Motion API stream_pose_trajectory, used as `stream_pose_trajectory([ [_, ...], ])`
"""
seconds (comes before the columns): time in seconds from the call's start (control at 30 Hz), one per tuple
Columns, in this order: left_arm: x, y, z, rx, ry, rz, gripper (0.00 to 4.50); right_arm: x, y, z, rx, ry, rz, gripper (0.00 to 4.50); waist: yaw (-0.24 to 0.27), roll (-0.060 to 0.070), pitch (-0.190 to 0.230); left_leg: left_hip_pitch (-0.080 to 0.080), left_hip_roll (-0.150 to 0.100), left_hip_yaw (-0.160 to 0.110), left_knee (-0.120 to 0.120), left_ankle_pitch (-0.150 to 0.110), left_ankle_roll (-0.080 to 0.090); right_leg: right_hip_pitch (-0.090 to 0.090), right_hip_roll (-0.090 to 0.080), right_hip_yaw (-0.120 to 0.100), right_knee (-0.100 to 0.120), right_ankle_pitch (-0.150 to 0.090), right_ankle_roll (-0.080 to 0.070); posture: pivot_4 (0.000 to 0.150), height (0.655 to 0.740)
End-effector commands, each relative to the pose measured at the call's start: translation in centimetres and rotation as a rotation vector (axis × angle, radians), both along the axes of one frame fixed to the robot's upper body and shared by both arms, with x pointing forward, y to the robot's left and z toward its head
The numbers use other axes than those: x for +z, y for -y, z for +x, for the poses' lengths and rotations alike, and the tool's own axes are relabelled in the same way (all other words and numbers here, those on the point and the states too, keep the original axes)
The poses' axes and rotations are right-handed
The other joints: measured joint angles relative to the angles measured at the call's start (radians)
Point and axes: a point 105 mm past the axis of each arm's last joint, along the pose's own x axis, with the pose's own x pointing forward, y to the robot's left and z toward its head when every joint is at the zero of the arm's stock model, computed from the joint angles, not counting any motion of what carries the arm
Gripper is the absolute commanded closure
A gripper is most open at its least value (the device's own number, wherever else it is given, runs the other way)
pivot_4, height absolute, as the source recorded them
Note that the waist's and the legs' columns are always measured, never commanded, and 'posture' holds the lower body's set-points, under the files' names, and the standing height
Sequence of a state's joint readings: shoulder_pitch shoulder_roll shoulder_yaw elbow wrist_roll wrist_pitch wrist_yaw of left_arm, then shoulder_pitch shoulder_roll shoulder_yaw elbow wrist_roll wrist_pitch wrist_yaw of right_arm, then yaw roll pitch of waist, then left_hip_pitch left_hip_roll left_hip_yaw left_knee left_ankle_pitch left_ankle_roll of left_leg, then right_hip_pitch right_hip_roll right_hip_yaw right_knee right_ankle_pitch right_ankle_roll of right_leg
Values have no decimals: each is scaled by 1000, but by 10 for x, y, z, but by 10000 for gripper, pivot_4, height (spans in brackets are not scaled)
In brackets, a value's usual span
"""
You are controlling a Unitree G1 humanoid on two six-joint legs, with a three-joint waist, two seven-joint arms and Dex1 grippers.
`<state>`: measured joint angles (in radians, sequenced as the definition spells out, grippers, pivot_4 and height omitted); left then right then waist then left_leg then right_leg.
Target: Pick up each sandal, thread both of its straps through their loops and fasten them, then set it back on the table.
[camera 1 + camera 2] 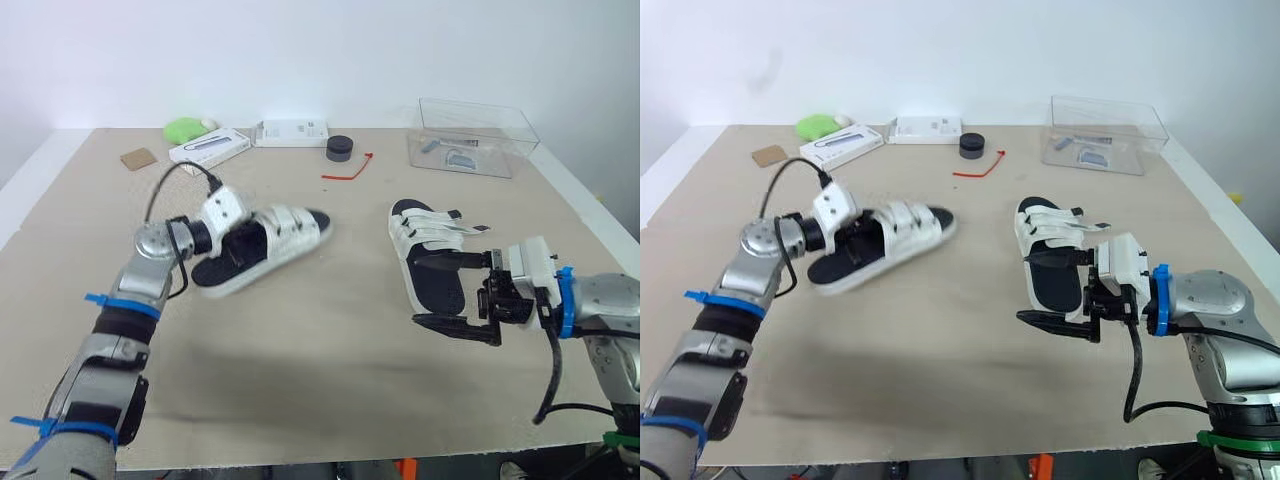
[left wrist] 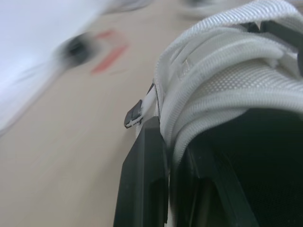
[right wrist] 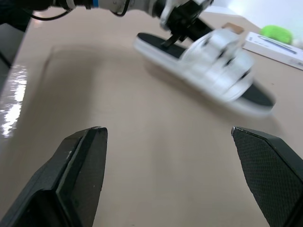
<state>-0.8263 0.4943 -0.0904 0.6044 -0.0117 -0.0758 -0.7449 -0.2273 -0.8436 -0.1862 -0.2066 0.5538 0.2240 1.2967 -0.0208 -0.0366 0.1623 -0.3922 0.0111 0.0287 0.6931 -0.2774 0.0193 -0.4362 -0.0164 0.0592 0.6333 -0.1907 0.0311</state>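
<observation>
Gripping one sandal [image 1: 270, 238] aloft, left tool [image 1: 228, 243] extends forward; right tool [image 3: 166, 132] gapes wide beside the other sandal [image 1: 425, 240]

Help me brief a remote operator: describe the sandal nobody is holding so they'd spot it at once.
On the beige table, look at the robot's right half, in front of the clear plastic box. A white-strapped sandal with a black footbed lies flat there, close to the open right end effector. Its twin, on the left, is gripped by the left end effector.
</observation>
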Motion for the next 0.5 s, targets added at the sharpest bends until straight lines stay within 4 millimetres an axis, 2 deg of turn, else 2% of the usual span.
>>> stream_pose_trajectory([
  [0.03,17,-20,21,197,63,-23,44059,5,-4,5,0,46,-4,0,0,0,0,0,0,0,0,0,0,0,0,0,0,1,-2,1500,7400],
  [0.1,14,-30,30,296,56,8,44059,3,-4,7,-4,48,-8,0,0,0,0,-2,0,0,-1,0,0,-2,0,0,0,3,-5,1500,7400],
  [0.27,5,-54,41,533,-2,-56,44059,6,-5,14,-20,59,11,0,2,0,0,-6,-1,-1,-1,-1,0,-5,-1,-1,0,4,-5,1500,7400],
  [0.5,-1,-60,34,643,-3,-44,44059,14,-7,22,-58,19,111,0,0,0,0,-5,-1,0,-1,-1,0,-5,-3,-1,0,4,-5,1500,7400],
])
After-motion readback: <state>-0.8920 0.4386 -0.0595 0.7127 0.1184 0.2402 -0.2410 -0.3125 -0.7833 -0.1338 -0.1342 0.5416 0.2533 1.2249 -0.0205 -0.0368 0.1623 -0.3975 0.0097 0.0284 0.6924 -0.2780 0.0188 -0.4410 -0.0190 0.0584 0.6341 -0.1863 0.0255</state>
